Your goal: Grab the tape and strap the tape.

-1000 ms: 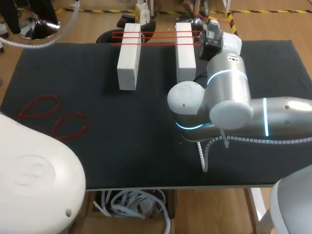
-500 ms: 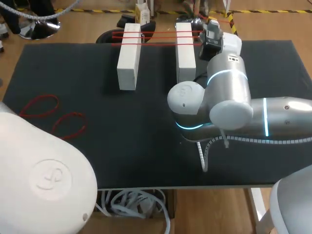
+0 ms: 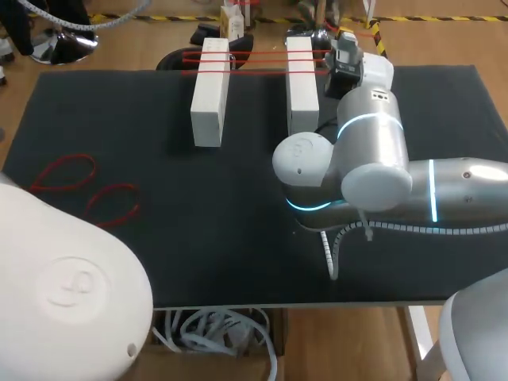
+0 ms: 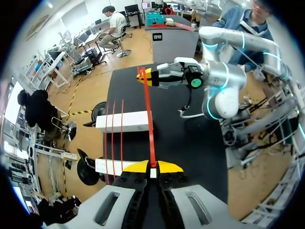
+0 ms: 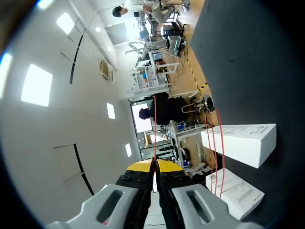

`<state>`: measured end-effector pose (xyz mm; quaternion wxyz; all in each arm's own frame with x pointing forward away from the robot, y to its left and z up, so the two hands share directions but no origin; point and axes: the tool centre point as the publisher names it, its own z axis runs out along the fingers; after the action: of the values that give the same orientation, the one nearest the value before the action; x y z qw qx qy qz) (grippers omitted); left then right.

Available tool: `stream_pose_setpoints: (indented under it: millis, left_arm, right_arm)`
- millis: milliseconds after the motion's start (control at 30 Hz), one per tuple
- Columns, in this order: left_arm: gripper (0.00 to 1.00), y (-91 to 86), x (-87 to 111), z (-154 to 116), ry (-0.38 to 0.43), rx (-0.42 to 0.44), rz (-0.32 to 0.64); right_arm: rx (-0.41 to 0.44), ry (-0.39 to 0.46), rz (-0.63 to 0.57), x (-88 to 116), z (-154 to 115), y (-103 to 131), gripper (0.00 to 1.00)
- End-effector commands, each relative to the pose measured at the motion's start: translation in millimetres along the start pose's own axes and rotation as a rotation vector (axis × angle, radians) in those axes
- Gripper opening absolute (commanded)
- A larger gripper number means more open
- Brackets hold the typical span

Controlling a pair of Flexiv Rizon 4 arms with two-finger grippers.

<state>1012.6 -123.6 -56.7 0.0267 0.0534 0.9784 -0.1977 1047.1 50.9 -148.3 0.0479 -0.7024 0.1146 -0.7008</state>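
While the red band runs taut between our two arms, the left gripper has its yellow tips pressed narrow on one end, and the right gripper pinches the other end just as tightly. In the upper middle of the head view, two white boxes stand side by side on the table with three bands already across them. Two spare loops lie at the left. We judge the grip to be the weak point: each hold is a thin pinch at the fingertips, so more stretch could pull the band free and snap it back. Lowered unevenly, it could also catch a box edge and drag or tip that box, or land on a neighbouring band.
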Motion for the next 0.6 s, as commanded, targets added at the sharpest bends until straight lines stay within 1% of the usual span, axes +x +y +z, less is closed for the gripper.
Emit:
stream_pose_setpoints:
  millis: [33,333,600]
  left_arm:
    - [0.00,-4.7,5.5,1.1,-0.004,-0.008,0.016]
    - [0.00,-7.0,11.5,3.6,0.031,-0.017,0.026]
    - [0.00,-7.0,11.5,3.6,0.031,-0.017,0.026]
  right_arm:
    - [0.003,-0.004,-0.002,1.9,0.3,0.9,0.00]
    - [0.003,-0.004,-0.002,1.9,0.3,0.9,0.00]
    - [0.003,-0.004,-0.002,1.9,0.3,0.9,0.00]
